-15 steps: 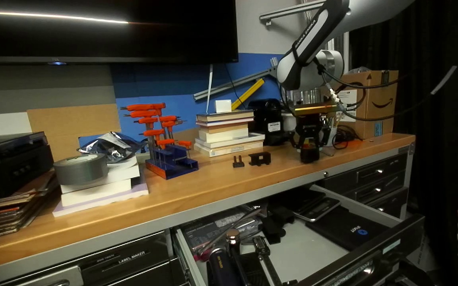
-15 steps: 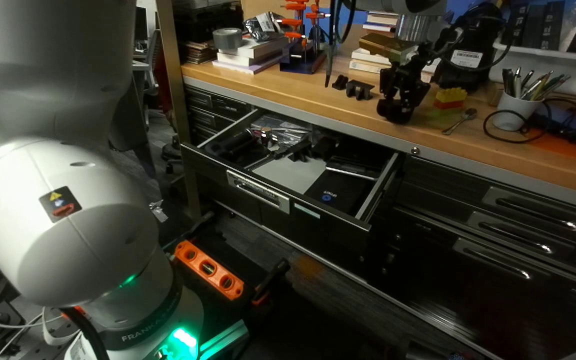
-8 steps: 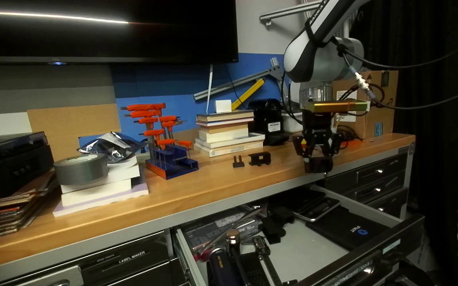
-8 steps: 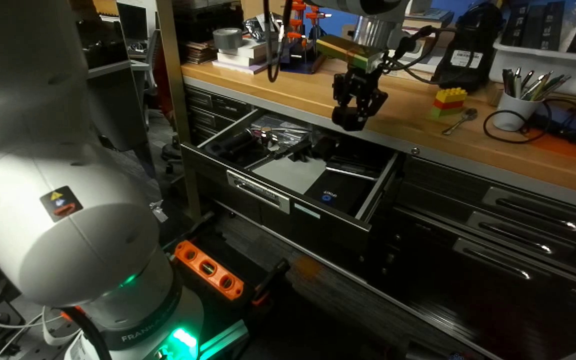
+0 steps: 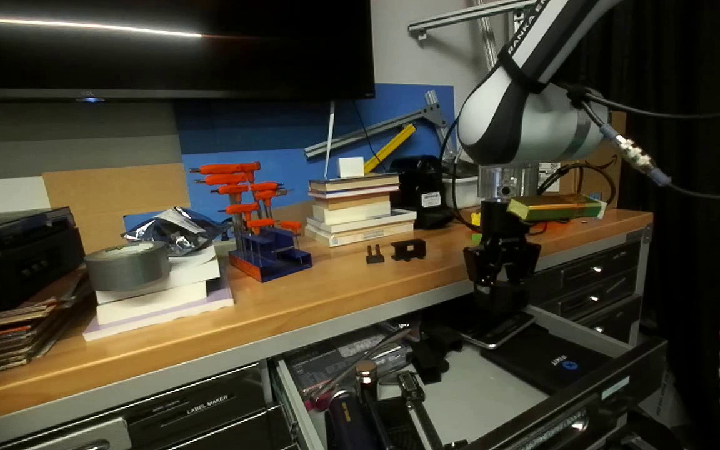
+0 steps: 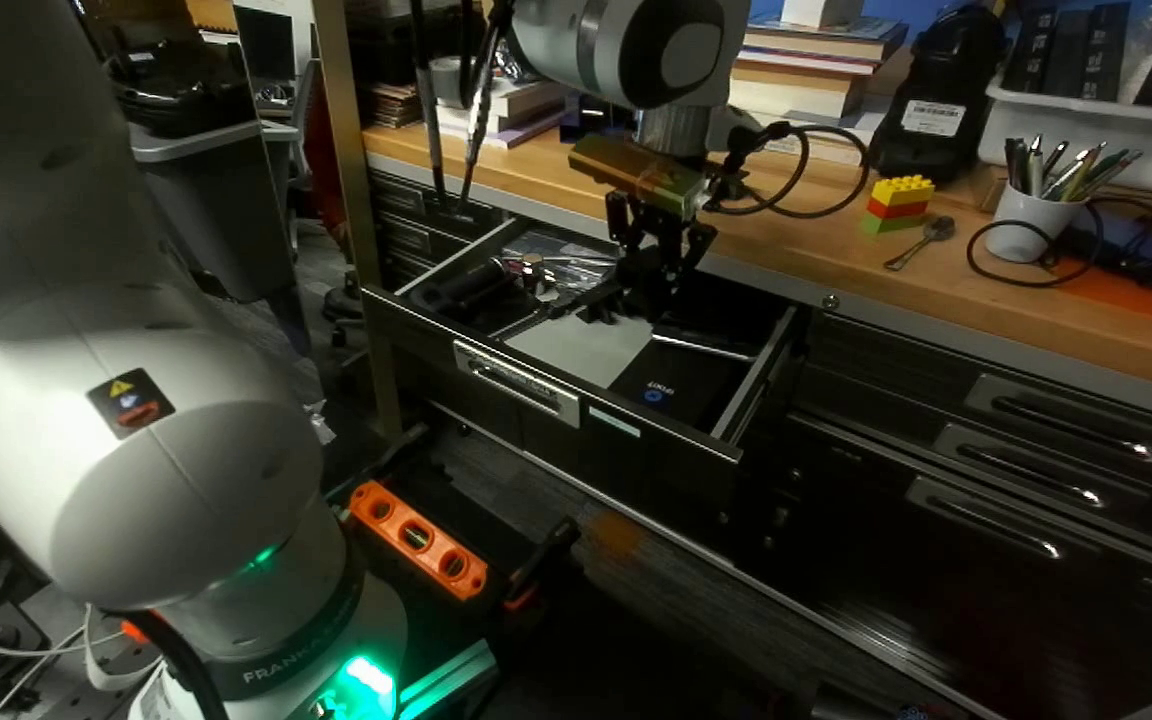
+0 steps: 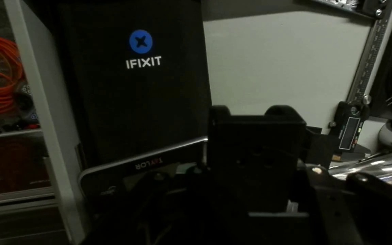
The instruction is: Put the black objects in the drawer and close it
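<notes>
Wrist view: gripper [image 7: 254, 163] clamped on black block [image 7: 255, 146] over open drawer [image 7: 284, 61]. In an exterior view: two more black pieces [image 5: 418, 247] on wooden worktop [image 5: 335, 278] near books [image 5: 360, 214]; TV [image 5: 166, 59] above, curtain [image 5: 685, 156] behind.

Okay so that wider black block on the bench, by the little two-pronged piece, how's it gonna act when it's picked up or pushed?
The wider black block looks stiff, given its straight, crisp edges. It's small compared with the book stack, so likely light. Pushed, it would probably slide rather than roll, its outline being boxy.
</notes>
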You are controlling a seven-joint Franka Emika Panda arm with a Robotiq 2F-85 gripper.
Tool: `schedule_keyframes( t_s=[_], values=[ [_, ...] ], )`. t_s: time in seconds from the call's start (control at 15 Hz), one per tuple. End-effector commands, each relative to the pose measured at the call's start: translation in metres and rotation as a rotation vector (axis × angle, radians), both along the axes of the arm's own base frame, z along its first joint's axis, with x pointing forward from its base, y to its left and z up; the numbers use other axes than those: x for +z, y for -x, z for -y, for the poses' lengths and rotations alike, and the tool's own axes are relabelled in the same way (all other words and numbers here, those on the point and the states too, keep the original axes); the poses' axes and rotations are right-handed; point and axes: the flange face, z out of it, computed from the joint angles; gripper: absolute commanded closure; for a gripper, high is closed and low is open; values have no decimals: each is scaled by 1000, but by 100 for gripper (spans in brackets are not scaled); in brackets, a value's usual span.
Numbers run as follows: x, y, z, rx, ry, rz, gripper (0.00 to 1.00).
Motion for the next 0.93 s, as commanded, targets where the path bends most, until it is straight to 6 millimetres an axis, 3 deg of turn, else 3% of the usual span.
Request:
schedule_keyframes(
  t_s=[0.0,0.6,0.87],
  values=[
    [-11,20,-19,77,-31,101,75],
    [-58,43,-58,190,-91,161,75],
    [-79,36,-60,209,-76,149,75]
  ],
)
